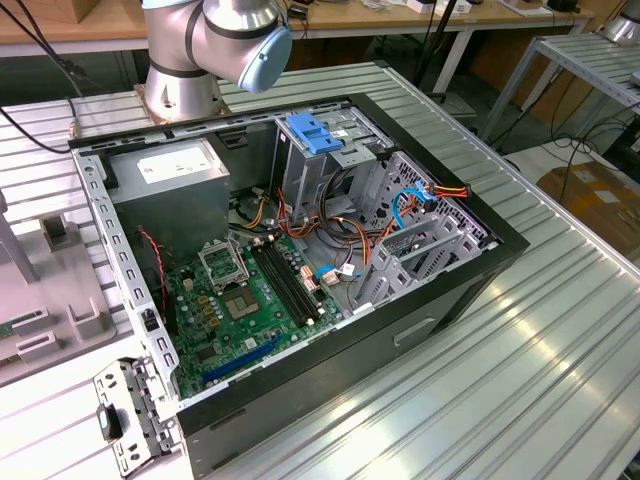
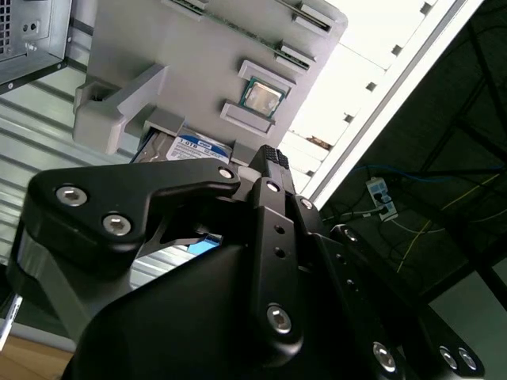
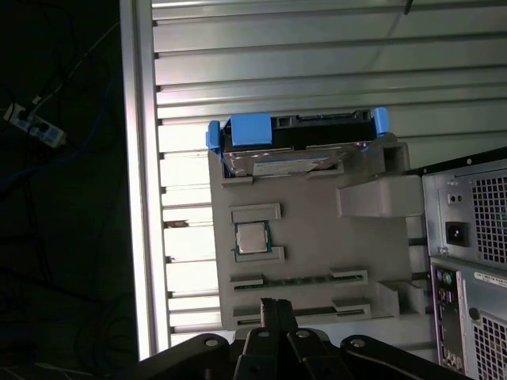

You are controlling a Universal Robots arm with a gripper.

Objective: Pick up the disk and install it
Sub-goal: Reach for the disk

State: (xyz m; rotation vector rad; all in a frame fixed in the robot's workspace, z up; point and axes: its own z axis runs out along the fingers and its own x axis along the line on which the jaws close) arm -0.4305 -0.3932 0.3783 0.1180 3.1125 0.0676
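Note:
The disk [image 3: 293,146] lies in a slot at one end of a grey parts holder [image 3: 317,261], its blue carrier rails showing along its edges. In the second wrist view its white-and-blue label [image 2: 198,147] peeks out just past my fingertip. My gripper [image 3: 275,307] hovers over the holder's middle, clear of the disk, with its fingers pressed together and nothing between them. From the side, in the second wrist view, the gripper [image 2: 272,158] points down toward the holder [image 2: 158,47].
The open computer case [image 1: 300,250] lies on the ribbed aluminium table [image 1: 520,360], with a metal drive cage topped by a blue bracket [image 1: 315,135]. The grey holder [image 1: 50,290] stands off the case's left in the exterior view. A processor chip [image 3: 252,237] sits in the holder. The table edge [image 3: 139,198] runs close by.

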